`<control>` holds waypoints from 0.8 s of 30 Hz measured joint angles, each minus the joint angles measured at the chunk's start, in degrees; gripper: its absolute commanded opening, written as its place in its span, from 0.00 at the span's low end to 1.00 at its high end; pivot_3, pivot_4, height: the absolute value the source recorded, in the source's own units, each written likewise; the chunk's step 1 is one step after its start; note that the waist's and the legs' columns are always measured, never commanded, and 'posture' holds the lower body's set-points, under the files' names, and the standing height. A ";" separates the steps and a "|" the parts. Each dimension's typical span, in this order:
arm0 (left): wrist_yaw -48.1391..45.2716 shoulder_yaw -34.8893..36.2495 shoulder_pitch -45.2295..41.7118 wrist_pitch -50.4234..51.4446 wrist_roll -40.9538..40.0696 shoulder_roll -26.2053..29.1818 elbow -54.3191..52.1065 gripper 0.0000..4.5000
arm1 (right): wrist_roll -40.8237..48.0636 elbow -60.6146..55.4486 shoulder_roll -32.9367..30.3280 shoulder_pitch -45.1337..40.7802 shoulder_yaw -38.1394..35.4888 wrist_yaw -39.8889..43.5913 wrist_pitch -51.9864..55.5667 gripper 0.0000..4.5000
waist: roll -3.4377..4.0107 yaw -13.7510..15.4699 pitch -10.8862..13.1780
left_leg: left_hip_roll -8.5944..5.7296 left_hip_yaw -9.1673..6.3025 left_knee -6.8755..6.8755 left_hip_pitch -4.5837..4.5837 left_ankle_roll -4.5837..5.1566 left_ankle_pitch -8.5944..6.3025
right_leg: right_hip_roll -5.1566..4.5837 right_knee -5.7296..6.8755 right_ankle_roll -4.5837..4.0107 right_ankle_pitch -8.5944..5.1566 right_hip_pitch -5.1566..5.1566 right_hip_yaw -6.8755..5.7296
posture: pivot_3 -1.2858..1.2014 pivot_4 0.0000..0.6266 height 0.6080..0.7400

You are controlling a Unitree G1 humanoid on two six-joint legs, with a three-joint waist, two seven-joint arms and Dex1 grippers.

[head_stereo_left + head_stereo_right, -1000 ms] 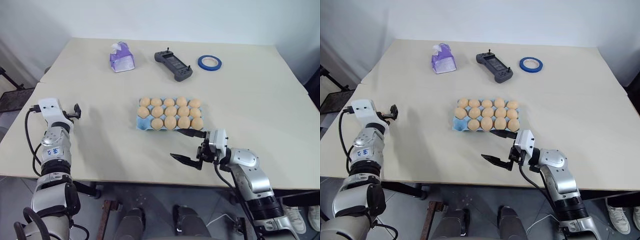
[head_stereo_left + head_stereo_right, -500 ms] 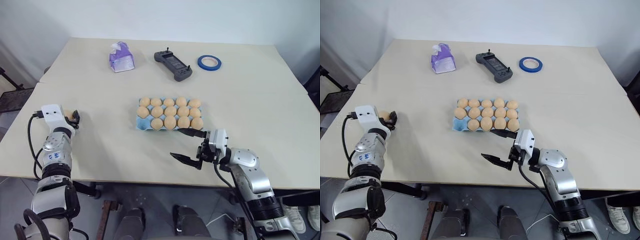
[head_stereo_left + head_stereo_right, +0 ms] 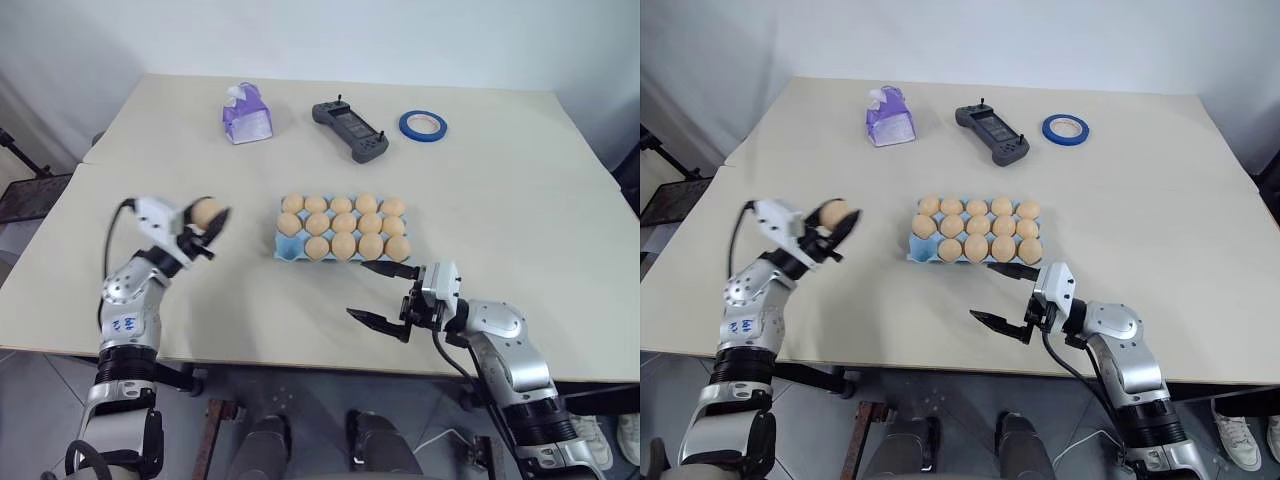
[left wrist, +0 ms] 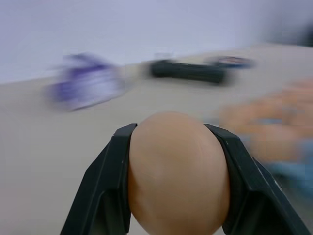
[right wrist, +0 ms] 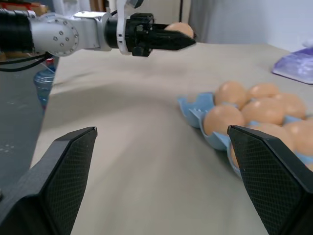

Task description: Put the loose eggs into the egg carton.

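Note:
My left gripper (image 3: 207,217) is shut on one loose egg (image 4: 178,174), tan-orange and smooth, held above the table a little to the left of the egg carton (image 3: 286,251). The carton is a light blue tray in the middle of the table. Several eggs (image 3: 343,224) fill its cups, and the near-left corner cup (image 5: 193,105) stands empty. The right wrist view shows the held egg (image 5: 180,28) between the black fingers beyond that corner. My right gripper (image 3: 357,290) is open just in front of the carton's near right side, pointing left, with nothing in it.
Along the far side of the table lie a purple tissue pack (image 3: 245,115), a black controller (image 3: 350,128) and a blue tape ring (image 3: 423,125). The table's front edge runs close beneath my right gripper.
My left gripper shut on an egg near the table's left edge, then lifted it and swung right toward the carton. The right gripper stayed put and open.

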 measured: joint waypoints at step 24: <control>-7.37 -6.75 -5.87 -0.45 5.96 -1.62 6.67 0.94 | -0.62 -3.31 0.31 3.71 -0.50 -4.90 -0.29 1.00 | -0.01 -0.14 0.01 | 0.11 0.50 0.13 0.12 0.32 0.15 | 0.20 0.40 0.04 0.02 -0.19 0.01 | 0.52 0.24 1.00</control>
